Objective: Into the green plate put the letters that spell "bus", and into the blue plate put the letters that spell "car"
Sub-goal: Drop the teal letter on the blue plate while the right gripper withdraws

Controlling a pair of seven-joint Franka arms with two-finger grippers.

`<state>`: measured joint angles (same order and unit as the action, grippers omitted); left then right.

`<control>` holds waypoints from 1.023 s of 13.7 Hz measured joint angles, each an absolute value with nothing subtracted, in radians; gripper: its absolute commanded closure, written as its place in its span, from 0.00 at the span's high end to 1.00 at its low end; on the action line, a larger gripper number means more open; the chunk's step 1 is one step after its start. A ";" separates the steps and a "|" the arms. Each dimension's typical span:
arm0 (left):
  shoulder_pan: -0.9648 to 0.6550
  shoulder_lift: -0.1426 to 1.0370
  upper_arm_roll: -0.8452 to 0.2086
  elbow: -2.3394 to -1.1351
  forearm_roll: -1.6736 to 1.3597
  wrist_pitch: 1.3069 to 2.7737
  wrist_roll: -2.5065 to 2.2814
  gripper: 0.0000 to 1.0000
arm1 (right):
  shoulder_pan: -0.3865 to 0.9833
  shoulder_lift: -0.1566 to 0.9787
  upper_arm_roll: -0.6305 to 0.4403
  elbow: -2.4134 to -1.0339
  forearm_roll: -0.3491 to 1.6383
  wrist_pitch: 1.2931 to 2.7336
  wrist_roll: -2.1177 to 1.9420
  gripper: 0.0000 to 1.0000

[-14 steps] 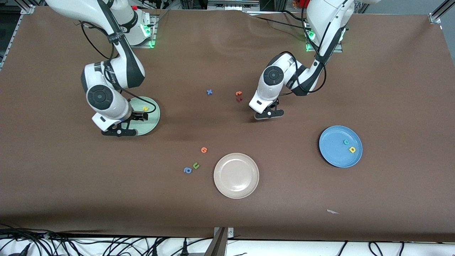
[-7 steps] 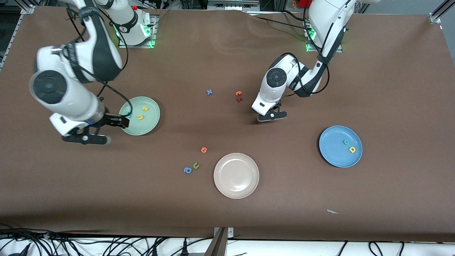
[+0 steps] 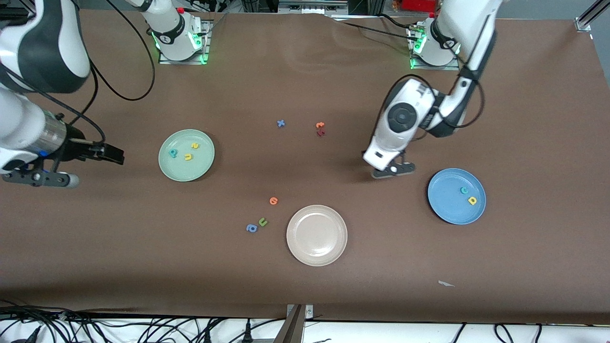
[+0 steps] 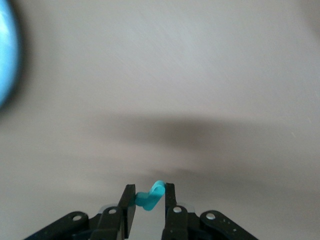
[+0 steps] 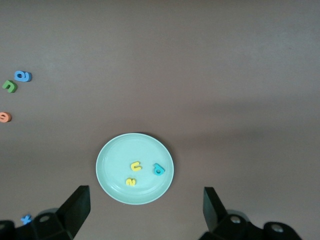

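Note:
The green plate holds a teal "b", a yellow "u" and a yellow "s". The right wrist view shows the same plate and its letters from high up. My right gripper hangs open and empty high over the table at the right arm's end. The blue plate carries a teal "c" and a yellow "a". My left gripper is shut on a small teal "r", over bare table beside the blue plate.
A cream-white plate lies nearer the front camera, mid-table. Beside it are an orange letter, a green "u" and a blue "a". Farther back lie a blue "x" and orange and dark red letters.
My left gripper has carried the teal letter from beside the orange and red letters toward the blue plate. My right arm has pulled up and away from the green plate, uncovering the "b" and "u".

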<state>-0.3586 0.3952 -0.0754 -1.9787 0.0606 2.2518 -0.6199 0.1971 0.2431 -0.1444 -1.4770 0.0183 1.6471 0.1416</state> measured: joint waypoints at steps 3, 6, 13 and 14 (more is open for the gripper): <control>-0.247 0.379 -0.022 -1.926 0.061 2.185 -0.385 0.24 | 0.183 0.157 -0.155 -1.515 0.018 1.625 0.142 1.00; -0.138 0.395 -0.010 -1.928 0.061 2.180 -0.183 0.36 | 0.050 0.060 -0.083 -1.590 0.007 1.621 0.136 1.00; -0.074 0.397 -0.007 -1.841 0.062 2.183 -0.091 1.00 | -0.002 0.000 0.000 -1.656 -0.040 1.606 0.063 1.00; -0.066 0.369 -0.007 -1.829 0.062 2.152 -0.090 1.00 | -0.006 0.000 0.000 -1.656 -0.040 1.577 0.018 1.00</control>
